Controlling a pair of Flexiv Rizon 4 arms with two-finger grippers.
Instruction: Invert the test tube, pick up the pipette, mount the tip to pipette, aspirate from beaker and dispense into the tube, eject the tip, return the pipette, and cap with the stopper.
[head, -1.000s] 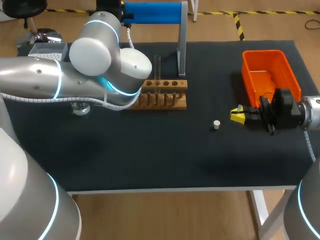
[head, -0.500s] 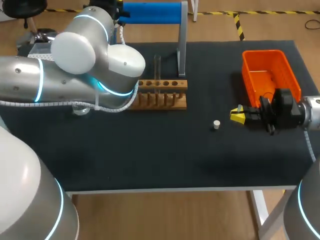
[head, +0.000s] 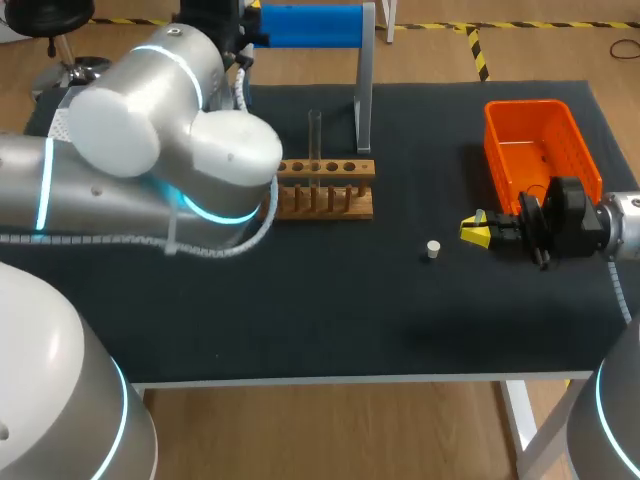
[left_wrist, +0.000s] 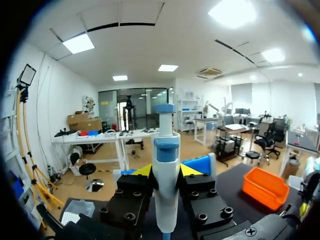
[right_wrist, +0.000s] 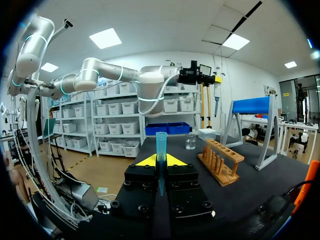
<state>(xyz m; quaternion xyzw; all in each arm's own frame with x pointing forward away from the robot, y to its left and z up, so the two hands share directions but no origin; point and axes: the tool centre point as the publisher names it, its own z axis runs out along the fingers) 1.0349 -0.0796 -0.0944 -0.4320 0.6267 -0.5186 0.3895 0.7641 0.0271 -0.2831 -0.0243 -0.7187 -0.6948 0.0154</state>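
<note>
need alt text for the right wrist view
The right hand grips a blue pipette tip upright. Ahead of it on the black table stand a wooden tube rack and a glass beaker; beyond them the left arm holds the pipette up in the air.

My table (head: 330, 310) has a dark, matte top. Near its far edge, about the middle, a wooden rack (head: 325, 190) sits flat on it, and just behind that stands a metal stand (head: 363, 100) with a blue bar across its top. An orange bin (head: 527, 104) rests toward my right end. A small white stopper (head: 433, 249) lies alone between rack and bin, nearer me. Past the rack, a clear beaker (right_wrist: 190, 141) and a white box (right_wrist: 206, 134) stand side by side.
</note>
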